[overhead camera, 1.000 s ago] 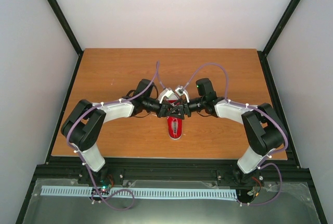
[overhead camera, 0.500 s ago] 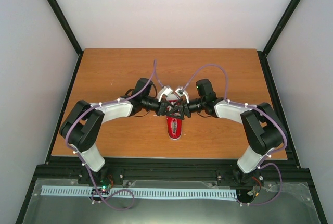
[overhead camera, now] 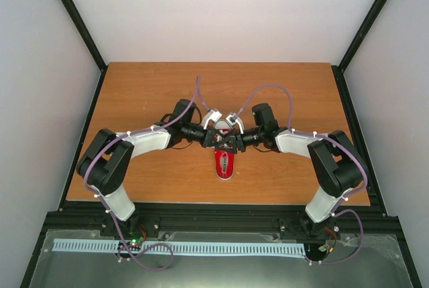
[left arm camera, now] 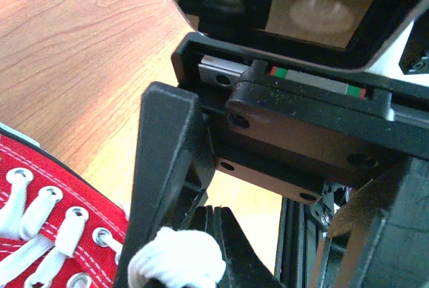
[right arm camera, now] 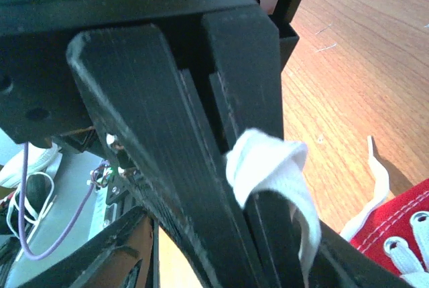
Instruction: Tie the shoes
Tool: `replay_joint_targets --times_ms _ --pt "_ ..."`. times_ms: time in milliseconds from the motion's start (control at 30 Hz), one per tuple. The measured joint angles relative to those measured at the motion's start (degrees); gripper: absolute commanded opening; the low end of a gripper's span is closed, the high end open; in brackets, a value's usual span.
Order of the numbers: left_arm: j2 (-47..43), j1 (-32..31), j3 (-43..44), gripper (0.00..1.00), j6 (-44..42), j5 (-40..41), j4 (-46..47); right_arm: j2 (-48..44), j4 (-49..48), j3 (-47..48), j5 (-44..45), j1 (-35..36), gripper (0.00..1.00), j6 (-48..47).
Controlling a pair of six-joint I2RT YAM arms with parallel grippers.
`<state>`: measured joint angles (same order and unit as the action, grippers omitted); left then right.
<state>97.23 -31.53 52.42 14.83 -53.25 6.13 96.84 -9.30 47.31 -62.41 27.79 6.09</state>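
The red sneaker (overhead camera: 224, 163) with white toe cap lies mid-table, toe toward the far edge. Both grippers meet over its laced top. My left gripper (overhead camera: 216, 140) is shut on a loop of white lace (left arm camera: 177, 264), and the shoe's red canvas and eyelets (left arm camera: 40, 194) show at lower left. My right gripper (overhead camera: 233, 142) is closing on another loop of white lace (right arm camera: 268, 164), and the shoe's edge (right arm camera: 402, 234) shows at lower right. A loose lace end (right arm camera: 377, 175) lies on the wood. In each wrist view the other gripper's black body crowds close.
The wooden table (overhead camera: 147, 94) is bounded by a black frame, with white walls at the back and sides. Purple cables (overhead camera: 198, 97) arch over both wrists. The black rail (overhead camera: 214, 218) runs along the near edge.
Both grippers have stayed close together over the shoe's laced top, the left still holding its lace and the right closing. The shoe has barely moved.
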Motion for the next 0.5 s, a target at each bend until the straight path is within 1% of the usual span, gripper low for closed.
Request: replay_joint_targets --times_ms 100,200,367,500 --pt "0.00 0.15 0.04 0.01 0.37 0.26 0.00 0.02 -0.70 -0.52 0.66 0.00 0.50 0.04" --pt "0.00 0.31 0.07 0.01 0.46 0.37 -0.02 0.07 -1.27 -0.96 1.18 0.00 0.45 0.31" --pt "0.00 0.39 0.09 0.01 0.63 0.70 0.00 0.07 -2.19 -1.64 1.95 0.00 0.34 0.63" --pt "0.00 0.61 0.15 0.01 0.44 -0.50 -0.02 0.11 -2.56 -1.95 1.75 -0.07 0.24 0.70"
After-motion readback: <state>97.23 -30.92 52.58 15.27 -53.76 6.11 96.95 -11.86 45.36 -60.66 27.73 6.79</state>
